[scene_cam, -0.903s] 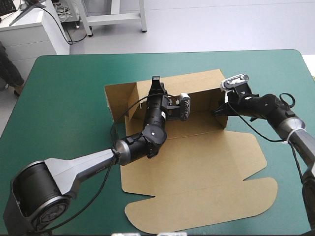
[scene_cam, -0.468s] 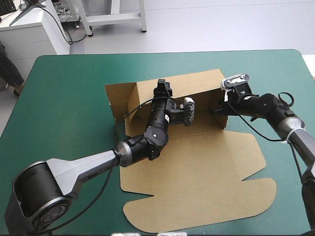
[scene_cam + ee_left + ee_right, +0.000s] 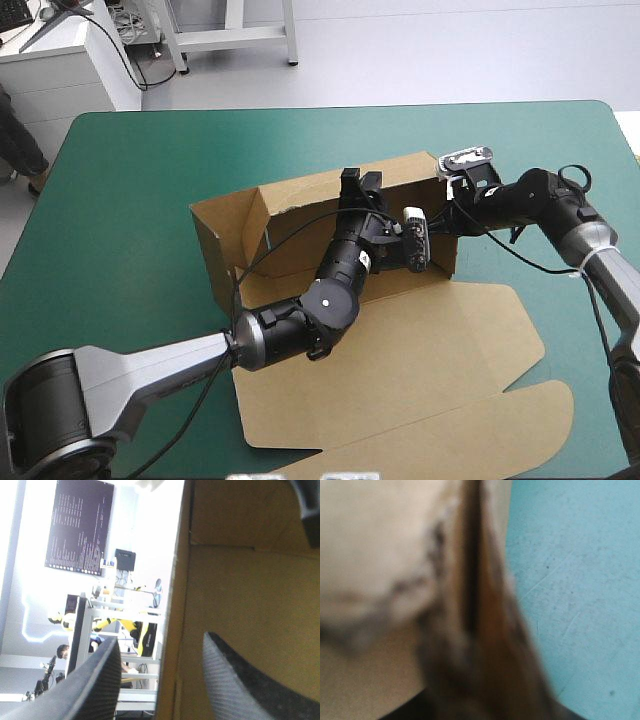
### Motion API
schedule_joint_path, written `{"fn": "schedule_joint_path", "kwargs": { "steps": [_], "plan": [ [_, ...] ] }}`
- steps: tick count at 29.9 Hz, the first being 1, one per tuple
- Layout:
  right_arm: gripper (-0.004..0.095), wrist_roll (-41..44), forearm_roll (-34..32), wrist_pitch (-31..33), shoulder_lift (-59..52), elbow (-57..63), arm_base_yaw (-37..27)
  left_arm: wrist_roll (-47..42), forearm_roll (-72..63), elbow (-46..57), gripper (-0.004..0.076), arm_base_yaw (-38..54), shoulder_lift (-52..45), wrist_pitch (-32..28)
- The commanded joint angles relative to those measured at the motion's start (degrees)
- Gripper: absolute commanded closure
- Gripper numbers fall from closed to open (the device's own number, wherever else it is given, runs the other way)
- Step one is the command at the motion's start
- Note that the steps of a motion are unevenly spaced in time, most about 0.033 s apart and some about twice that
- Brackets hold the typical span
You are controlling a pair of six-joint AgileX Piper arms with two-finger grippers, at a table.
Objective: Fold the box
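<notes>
Now | left tool (image 3: 162, 640) parted astride box (image 3: 400, 340) wall | right tool (image 3: 447, 212) likely clamped

Light: bright, even, from overhead
Shadows: soft, inside the box (image 3: 430, 350) by its raised walls
Glare: room beyond the box wall washed white, left wrist view
Focus: box wall blurred, right wrist view

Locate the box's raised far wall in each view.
High view: far wall stands across mid-table; left tool at its top edge, right tool at its right end.
Left wrist view: its top edge runs between the tool's parted fingers.
Right wrist view: blurred; a brown board edge ahead of the tool, teal-green cover beside; which wall, cannot tell.
Shared landmark: the box's brown board edge.
</notes>
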Motion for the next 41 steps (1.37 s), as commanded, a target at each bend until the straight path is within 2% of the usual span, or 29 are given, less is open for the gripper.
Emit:
{"fn": "schedule_joint_path", "kwargs": {
  "steps": [1, 4, 7, 8, 12, 15, 24, 28, 32, 37, 41],
  "plan": [
    [0.0903, 5.11, -2.17, 2.67, -2.29, -3.97, 0.0, -1.13, 1.77, -1.89, 0.0414, -2.54, -5.26, 2.72],
    [0.0903, 8.57, -2.95, 7.01, -2.29, -6.42, 0.0, -2.48, 1.5, -1.98, 0.0525, -3.71, -7.55, 4.1],
    [0.0903, 13.05, -5.06, 12.14, -2.29, -10.07, 0.0, -6.63, 1.36, -1.98, 0.0702, -3.54, -10.81, 5.25],
    [0.0903, 14.61, -6.13, 14.01, -2.18, -11.48, 0.0, -7.49, 0.9, -2.02, 0.0729, -3.04, -12.08, 5.25],
    [0.0903, 19.68, -11.87, 21.55, -2.08, -16.78, 0.0, -8.72, -3.68, -2.88, 0.0727, 0.55, -16.82, 3.39],
    [0.0903, 22.31, -15.67, 28.74, -1.12, -20.89, 0.0, -8.61, -12.06, -4.64, 0.0727, 5.55, -19.59, 1.1],
    [0.0903, 27.88, -13.91, 29.62, 2.49, -22.69, 0.0, -5.87, -38.42, -7.56, 0.0727, 26.08, -24.37, -0.29],
    [0.0903, 29.49, -11.37, 29.62, 5.45, -22.69, 0.28, 6.89, -58.94, -7.56, 0.0727, 36.06, -24.28, -0.29],
    [0.0903, 31.3, -11.78, 29.52, 9.03, -22.69, 1.64, 16.9, -77.66, -7.56, 0.0727, 44.9, -23.5, -0.08],
    [0.0903, 31.44, -12.0, 29.52, 13.54, -23.45, 2.26, 27.04, -92.45, -7.32, 0.0727, 52.73, -22.72, 1.74],
    [0.0903, 30.92, -12.44, 28.17, 16.05, -26.6, 2.26, 31.05, -97.13, -6.58, 0.0727, 55.74, -22.42, 3.13]
  ]
}}
